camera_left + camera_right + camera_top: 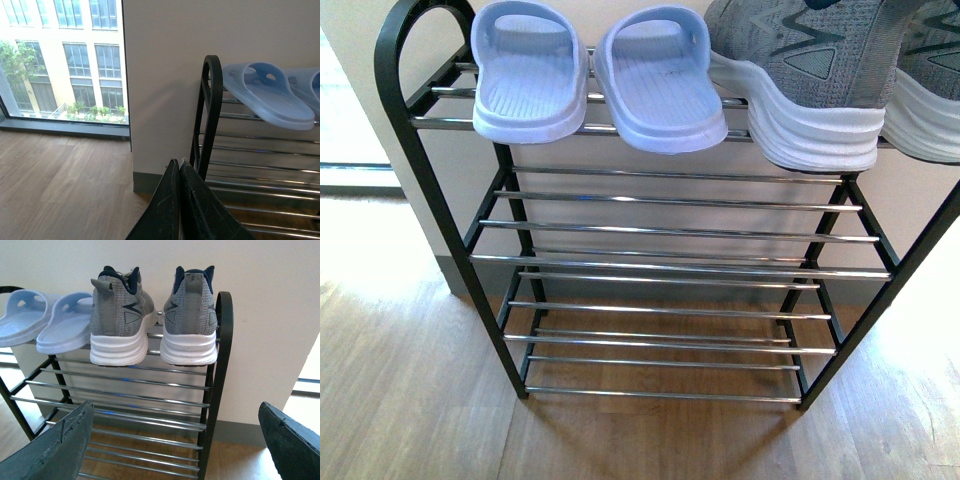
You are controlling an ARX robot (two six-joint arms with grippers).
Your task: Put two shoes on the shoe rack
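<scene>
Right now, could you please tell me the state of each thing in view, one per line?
Blue slide sandals: side by side on the rack's top tier, heels overhanging the front bar.
Grey knit sneakers: on the top tier beside the sandals, heels outward.
Shoe rack: upright, lower tiers bare.
Left tool: shut, holding nothing.
Right tool: open, holding nothing.

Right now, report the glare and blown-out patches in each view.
Front view: sunlight washes out the floor left of the shoe rack. Left wrist view: the window is overexposed. Right wrist view: the window and floor at the right edge are blown out, slight glints on the chrome bars.
</scene>
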